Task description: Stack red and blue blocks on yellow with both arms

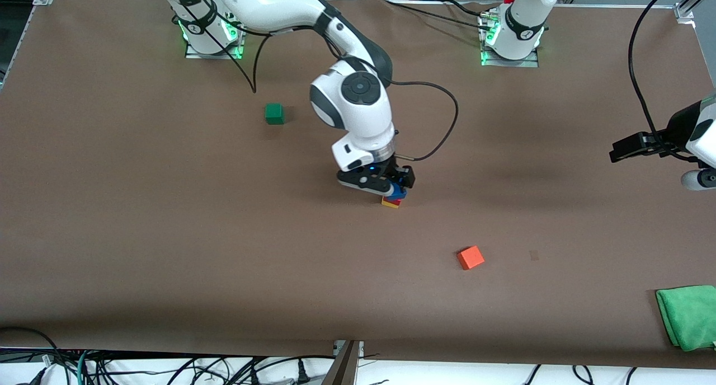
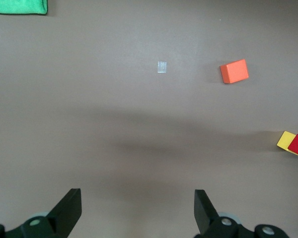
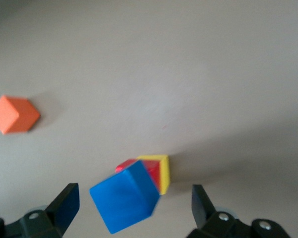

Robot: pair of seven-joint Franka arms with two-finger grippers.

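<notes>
The yellow cube lies mid-table with the red cube on it and the blue cube on top. In the right wrist view the blue cube is turned at an angle to the red and yellow cubes and overhangs them. My right gripper is above the blue cube, open, with both fingers clear of its sides. My left gripper waits open and empty in the air at the left arm's end of the table. Its wrist view shows the stack's edge.
An orange cube lies nearer the front camera than the stack, toward the left arm's end. A dark green cube lies farther back toward the right arm's end. A green cloth lies at the front corner by the left arm's end.
</notes>
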